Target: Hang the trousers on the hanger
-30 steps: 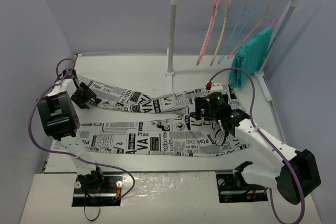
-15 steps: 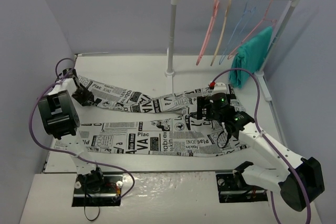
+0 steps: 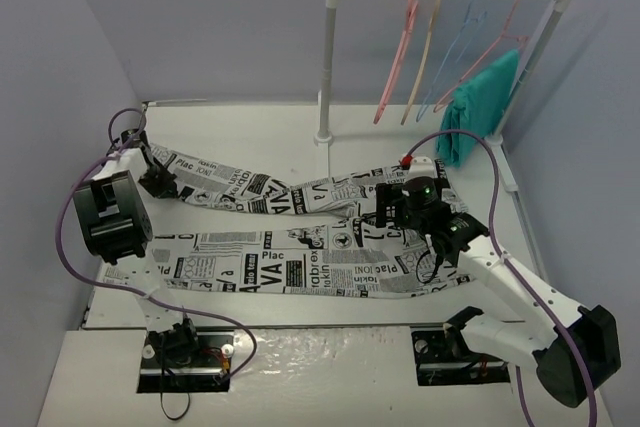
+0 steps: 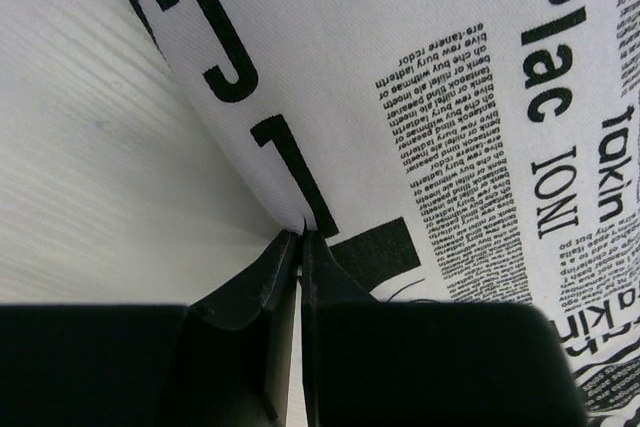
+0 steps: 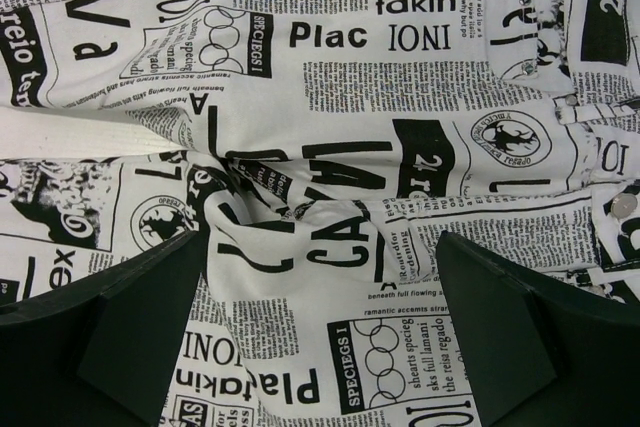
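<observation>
The newspaper-print trousers (image 3: 280,272) lie flat on the white table, both legs running left and the waist at the right. My left gripper (image 3: 160,185) is shut on the hem end of the far leg; in the left wrist view its fingertips (image 4: 302,239) pinch the fabric edge (image 4: 450,97). My right gripper (image 3: 383,209) hangs open just above the crotch and waist area; in the right wrist view (image 5: 325,327) its two fingers straddle wrinkled fabric (image 5: 330,147) without gripping it. The thick pink hanger (image 3: 398,57) hangs on the rail at the back.
The white rail stand (image 3: 325,67) stands at the back right. It also carries a tan hanger (image 3: 426,52), a thin blue wire hanger (image 3: 456,47) and a teal garment (image 3: 480,102) on a thin reddish hanger. Purple walls close in on both sides.
The right arm has risen slightly, its open gripper staying over the waist area. The left gripper has closed on the leg hem, almost still.
</observation>
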You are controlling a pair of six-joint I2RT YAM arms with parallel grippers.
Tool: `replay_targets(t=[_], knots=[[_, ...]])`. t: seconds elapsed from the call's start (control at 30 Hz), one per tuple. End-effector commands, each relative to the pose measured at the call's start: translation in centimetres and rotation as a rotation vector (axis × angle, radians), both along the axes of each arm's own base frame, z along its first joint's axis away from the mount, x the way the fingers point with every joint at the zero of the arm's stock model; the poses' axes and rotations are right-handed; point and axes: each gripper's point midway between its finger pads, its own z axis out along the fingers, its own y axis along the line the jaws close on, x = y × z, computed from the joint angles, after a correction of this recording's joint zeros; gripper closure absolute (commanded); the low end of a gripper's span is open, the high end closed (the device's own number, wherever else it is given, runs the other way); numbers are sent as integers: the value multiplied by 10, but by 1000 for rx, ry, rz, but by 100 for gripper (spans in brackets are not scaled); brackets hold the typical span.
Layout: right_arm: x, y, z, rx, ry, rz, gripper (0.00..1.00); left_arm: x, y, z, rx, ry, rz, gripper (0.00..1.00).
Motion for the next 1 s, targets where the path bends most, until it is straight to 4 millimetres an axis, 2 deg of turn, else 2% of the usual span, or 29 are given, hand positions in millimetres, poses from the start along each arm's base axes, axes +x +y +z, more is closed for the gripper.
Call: replay_targets(t=[0.0,0.1,0.13,0.2,0.3,0.37,0.43,0.5,0.57,0.7,0.77,0.8,0.87,0.9,0.97], knots=[[10,2,42,18,-107,5,0,-20,3,35,78,-9,-43,100],[10,0,50,15,-123,9,0,-40,6,83,139,-42,-35,100],[9,0,54,14,-131,14,0,-52,6,95,160,-23,-32,100],[9,1,59,14,-140,23,0,-73,9,135,222,-55,-24,100],[10,3,64,12,-143,40,0,-94,11,183,291,-102,-12,100],[12,4,65,-1,-140,51,0,-93,12,202,316,-134,-5,100],[14,5,63,-20,-133,64,0,-80,10,207,328,-132,-18,100],[16,7,59,-33,-118,73,0,-54,12,201,341,-96,-40,100],[18,10,56,-33,-104,80,0,-32,10,183,307,-45,-65,100],[23,14,50,-40,-77,84,0,18,10,138,243,71,-107,100],[27,14,46,-47,-67,70,0,36,12,101,213,151,-121,100],[29,12,43,-54,-61,51,0,46,12,95,207,159,-123,100],[33,7,36,-66,-45,12,0,64,13,104,206,128,-117,100],[34,6,33,-63,-36,-3,0,66,13,88,197,158,-121,99],[41,-4,20,-53,5,-73,1,81,15,87,184,123,-96,95]])
